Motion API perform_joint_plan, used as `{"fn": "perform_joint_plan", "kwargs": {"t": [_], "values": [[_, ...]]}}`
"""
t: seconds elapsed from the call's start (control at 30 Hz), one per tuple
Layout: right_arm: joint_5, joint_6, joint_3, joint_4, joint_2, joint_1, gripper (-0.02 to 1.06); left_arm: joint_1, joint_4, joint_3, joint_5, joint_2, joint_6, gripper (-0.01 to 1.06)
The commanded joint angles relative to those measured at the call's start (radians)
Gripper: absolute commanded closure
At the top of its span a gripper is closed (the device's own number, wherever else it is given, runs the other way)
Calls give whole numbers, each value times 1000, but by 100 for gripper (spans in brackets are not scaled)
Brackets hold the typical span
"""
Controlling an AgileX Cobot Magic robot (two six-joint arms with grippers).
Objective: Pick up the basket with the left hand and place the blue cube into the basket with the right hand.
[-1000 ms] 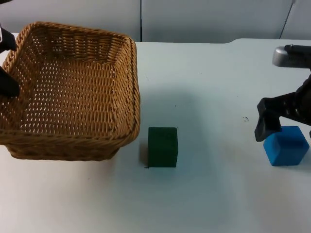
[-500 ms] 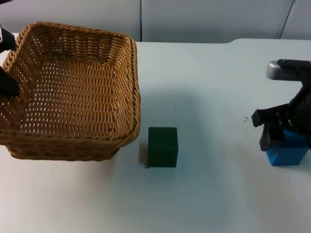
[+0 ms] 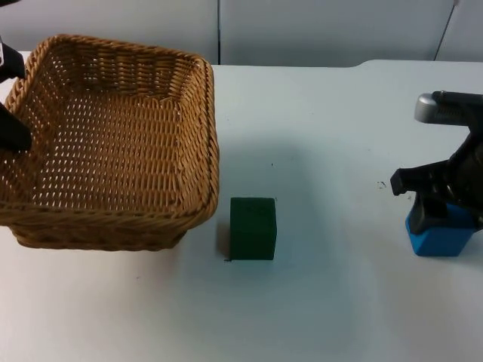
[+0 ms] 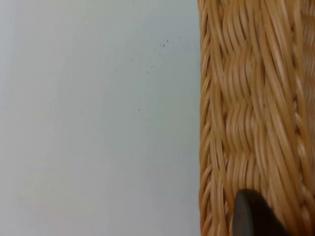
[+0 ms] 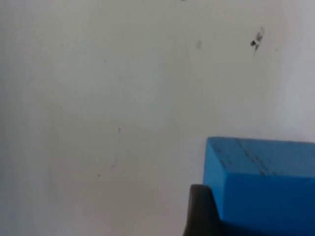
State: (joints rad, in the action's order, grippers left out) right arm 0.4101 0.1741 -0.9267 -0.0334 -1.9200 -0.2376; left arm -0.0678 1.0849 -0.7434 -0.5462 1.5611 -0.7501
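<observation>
At the tabletop's (image 3: 339, 302) right edge, the right tool (image 3: 445, 211) had dropped over the blue cube (image 3: 438, 237) within the last second: where it had stood beside and above the block, its fingers now straddled it, one dark fingertip (image 5: 199, 211) lying just against the cube's side in the right wrist view. Whether those fingers had already clamped I cannot tell. By my judgement the grasp was at hand, the lift and carry to the basket not yet begun.

The left tool (image 3: 11, 98) had not shifted over that second; it sat at the far left rim of the wicker basket (image 3: 113, 143), a fingertip (image 4: 253, 216) lying against the weave in the left wrist view. Its grip could not be made out either. The basket looked to be sitting flat on the table, though that is a guess.

Counted: one basket, one blue cube, and one dark green cube (image 3: 253, 228) standing just beside the basket's near right corner, well apart from the blue one.
</observation>
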Motion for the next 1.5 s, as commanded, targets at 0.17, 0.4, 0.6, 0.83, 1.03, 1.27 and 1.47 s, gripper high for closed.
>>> {"fn": "perform_joint_plan", "kwargs": {"t": [0.17, 0.4, 0.6, 0.83, 1.03, 1.27, 1.47], "values": [[64, -19, -33, 6, 35, -7, 105, 0, 23, 3, -21, -13, 1, 105], [86, -19, -33, 4, 211, -7, 105, 0, 28, 3, -21, -13, 1, 105], [140, -19, -51, 4, 354, -7, 105, 0, 30, 3, -21, -13, 1, 105], [232, -26, -121, 11, 473, -19, 105, 0, 31, 3, -21, -11, 1, 105], [262, -45, -215, 9, 499, -106, 105, 0, 31, 3, -21, -11, 1, 105], [192, -45, -277, 3, 497, -240, 105, 0, 31, 3, -16, -11, 1, 105], [107, -43, -278, -21, 488, -316, 105, 0, 33, 3, -16, -2, 1, 105]]}}
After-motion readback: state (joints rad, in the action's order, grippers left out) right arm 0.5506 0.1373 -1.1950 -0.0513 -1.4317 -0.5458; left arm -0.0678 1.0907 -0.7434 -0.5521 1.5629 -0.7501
